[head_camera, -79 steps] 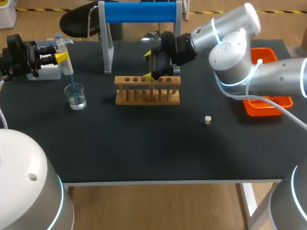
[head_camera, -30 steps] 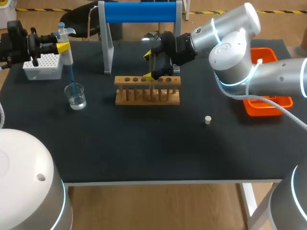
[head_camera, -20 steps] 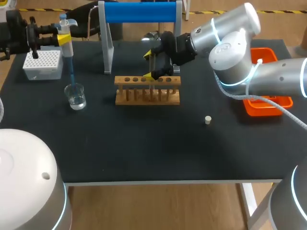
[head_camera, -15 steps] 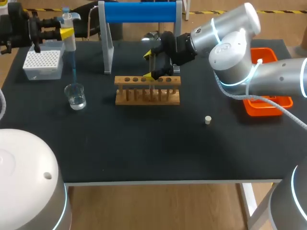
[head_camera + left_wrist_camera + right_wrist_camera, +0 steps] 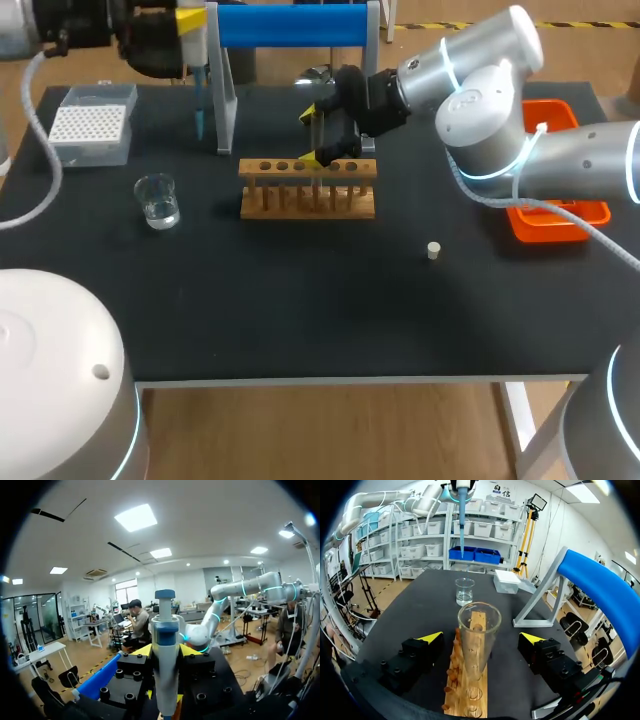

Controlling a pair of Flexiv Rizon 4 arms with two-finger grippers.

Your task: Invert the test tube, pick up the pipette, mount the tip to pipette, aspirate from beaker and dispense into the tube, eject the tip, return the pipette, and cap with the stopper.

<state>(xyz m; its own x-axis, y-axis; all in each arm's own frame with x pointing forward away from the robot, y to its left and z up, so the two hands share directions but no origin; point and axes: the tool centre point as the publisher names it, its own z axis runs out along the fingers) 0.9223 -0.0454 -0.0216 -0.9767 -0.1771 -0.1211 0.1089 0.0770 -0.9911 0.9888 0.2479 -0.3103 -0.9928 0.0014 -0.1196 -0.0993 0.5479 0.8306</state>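
My left gripper [image 5: 190, 17] is shut on the white pipette [image 5: 165, 650], held high over the table's back left by the blue stand. The pipette's blue tip [image 5: 200, 106] points down, well clear of the glass beaker [image 5: 158, 200] with liquid. In the left wrist view the fingers [image 5: 190, 650] clamp the pipette body from both sides. My right gripper [image 5: 318, 135] stands open around a clear test tube [image 5: 477, 640], which stands upright, mouth up, in the wooden rack [image 5: 308, 190]; the fingers do not touch it. A small white stopper [image 5: 433, 250] lies to the right of the rack.
The white tip box [image 5: 92, 122] sits at the back left. The blue-barred pipette stand [image 5: 295, 25] rises behind the rack. An orange tray [image 5: 560, 215] lies at the right edge under my right arm.
My left arm has lifted the pipette out of the beaker and carried it up, back and to the right toward the blue stand. The right arm has not moved.
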